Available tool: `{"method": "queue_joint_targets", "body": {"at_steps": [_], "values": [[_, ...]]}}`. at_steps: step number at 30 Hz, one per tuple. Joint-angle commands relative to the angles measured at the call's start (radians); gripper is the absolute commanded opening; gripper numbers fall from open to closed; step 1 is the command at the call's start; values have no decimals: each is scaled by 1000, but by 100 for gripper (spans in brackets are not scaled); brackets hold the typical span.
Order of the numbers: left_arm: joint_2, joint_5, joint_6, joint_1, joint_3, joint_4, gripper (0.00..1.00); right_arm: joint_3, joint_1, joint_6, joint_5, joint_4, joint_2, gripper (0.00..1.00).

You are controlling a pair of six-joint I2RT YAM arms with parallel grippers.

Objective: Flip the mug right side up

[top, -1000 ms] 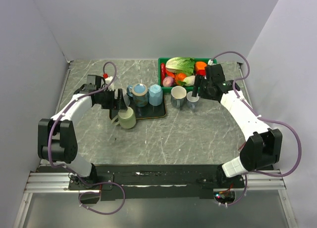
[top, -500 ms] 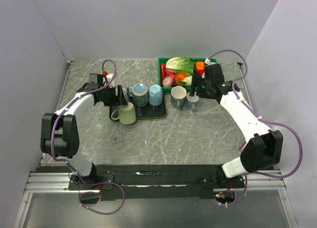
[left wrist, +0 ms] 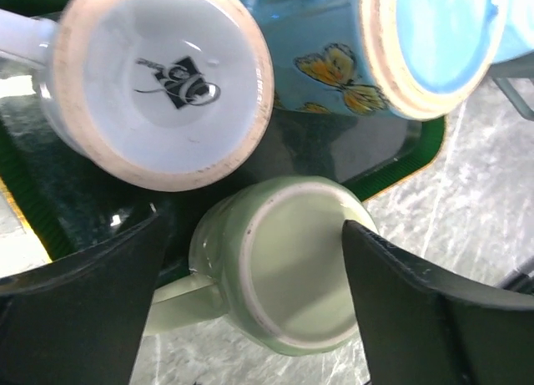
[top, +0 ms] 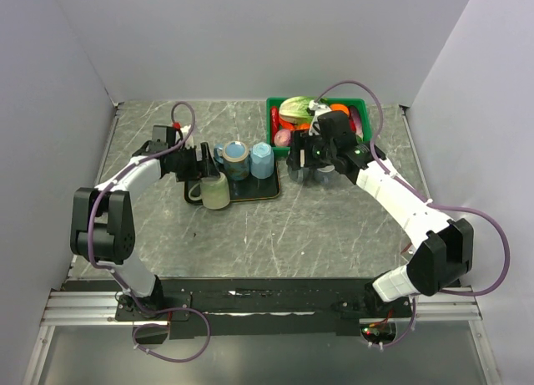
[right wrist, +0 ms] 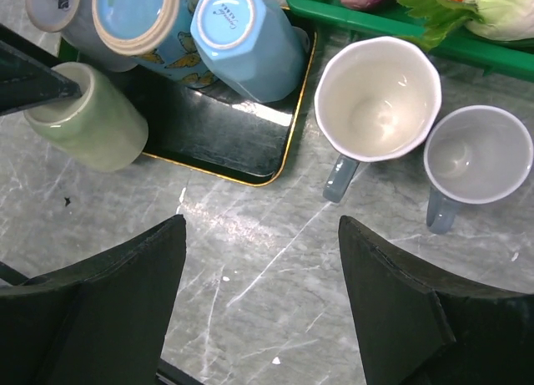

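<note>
A pale green mug (left wrist: pixel 292 268) stands upside down, base up, at the front left edge of the black tray (left wrist: pixel 400 155); it also shows in the top view (top: pixel 215 194) and the right wrist view (right wrist: pixel 83 122). My left gripper (left wrist: pixel 250 226) is open, one finger on each side of this mug, handle toward the left finger. In the top view my left gripper (top: pixel 203 164) is just behind the mug. My right gripper (right wrist: pixel 260 226) is open and empty above bare table, near two upright mugs; in the top view my right gripper (top: pixel 303 156) is right of the tray.
On the tray stand an upside-down white mug (left wrist: pixel 163 84), a butterfly-patterned blue mug (left wrist: pixel 417 43) and a light blue mug (right wrist: pixel 246 38). Two upright grey-handled mugs (right wrist: pixel 377 97) (right wrist: pixel 477 155) stand right of the tray. A green basket (top: pixel 275 109) of vegetables is behind them.
My right gripper has moved left, away from the rightmost upright mug, and now hovers over both. The green mug has shifted slightly back toward the tray under my left gripper.
</note>
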Motion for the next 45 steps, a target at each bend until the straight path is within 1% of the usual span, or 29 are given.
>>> {"method": "queue_joint_targets", "body": {"at_steps": [1, 3, 8, 9, 13, 15, 20, 27, 33, 37, 40, 43, 44, 45], "values": [[-29, 77, 18, -11, -65, -52, 94, 26, 0, -2, -4, 41, -12, 80], [-46, 106, 18, -11, -74, -44, 97, 27, 1, 1, -5, 39, -8, 80], [-95, 111, -18, -7, -107, -27, 100, 30, 3, 6, -5, 36, -4, 79], [-110, 111, -26, -5, -111, -24, 97, 29, 3, 4, -5, 35, -1, 79], [-135, 76, -74, 0, -116, -17, 96, 32, 3, 3, -13, 33, 2, 79], [-153, 82, -89, 3, -120, -17, 96, 33, 6, -3, -18, 32, 6, 79], [-182, 93, -75, 4, -151, -27, 96, 30, 16, -10, -31, 33, 9, 79], [-227, 129, -89, 6, -171, 9, 96, 24, 23, -11, -34, 22, 20, 79], [-250, 127, -52, 6, -180, -3, 96, 7, 23, -10, -30, 22, 9, 78], [-242, 81, -41, 4, -188, -24, 96, -10, 23, -7, -30, 30, 0, 78], [-224, 56, -51, 1, -191, -6, 97, -13, 23, -8, -30, 30, 0, 78], [-208, -14, -49, -26, -185, 8, 99, -13, 24, -7, -30, 30, 0, 78], [-208, -77, -43, -51, -179, 9, 99, -16, 23, -5, -30, 30, -3, 78], [-210, -100, -35, -63, -177, 23, 99, -19, 23, -4, -31, 32, -3, 78]]}}
